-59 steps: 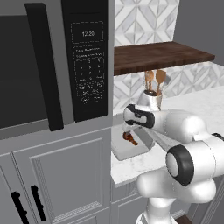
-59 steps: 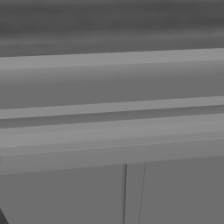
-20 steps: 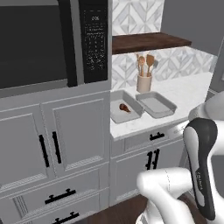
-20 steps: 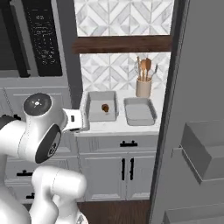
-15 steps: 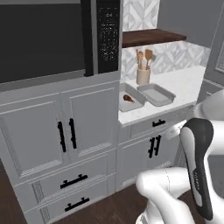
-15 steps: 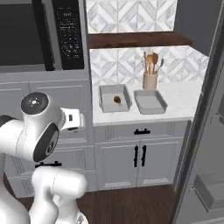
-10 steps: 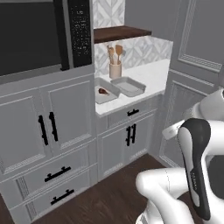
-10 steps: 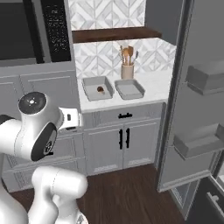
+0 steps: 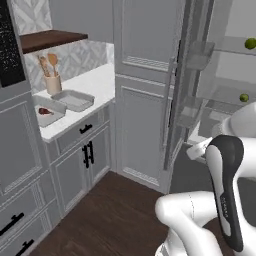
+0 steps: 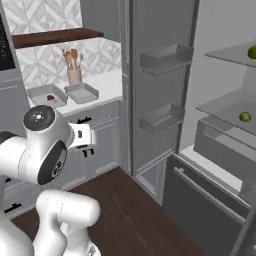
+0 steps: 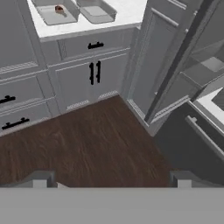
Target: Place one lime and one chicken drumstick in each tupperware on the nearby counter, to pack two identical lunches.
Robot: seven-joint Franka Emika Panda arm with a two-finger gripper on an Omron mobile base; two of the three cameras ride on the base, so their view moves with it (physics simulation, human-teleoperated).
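Observation:
Two light-grey tupperware trays sit side by side on the white counter (image 9: 95, 82). The left tupperware (image 9: 36, 106) (image 10: 42, 92) (image 11: 49, 16) holds a reddish-brown chicken drumstick (image 9: 45, 111) (image 10: 50, 98) (image 11: 58, 8). The right tupperware (image 9: 75, 100) (image 10: 82, 92) (image 11: 97, 12) looks empty. One lime (image 9: 250, 43) (image 10: 252, 51) rests on an upper glass shelf of the open fridge. A second lime (image 9: 243, 98) (image 10: 244, 116) lies on the shelf below. My gripper (image 11: 110, 180) is open and empty, held over the wooden floor, far from both counter and fridge.
A beige utensil cup (image 9: 52, 83) (image 10: 74, 75) stands behind the trays under a dark wooden shelf (image 9: 47, 40). The fridge door (image 10: 160, 90) stands open with bins on it. A dark lower drawer is shut. Wooden floor (image 11: 87, 140) lies between cabinets and fridge.
The whole scene has swung: the base has turned right, so the counter slid to the left and the open fridge with the limes came into view. The gripper stays open.

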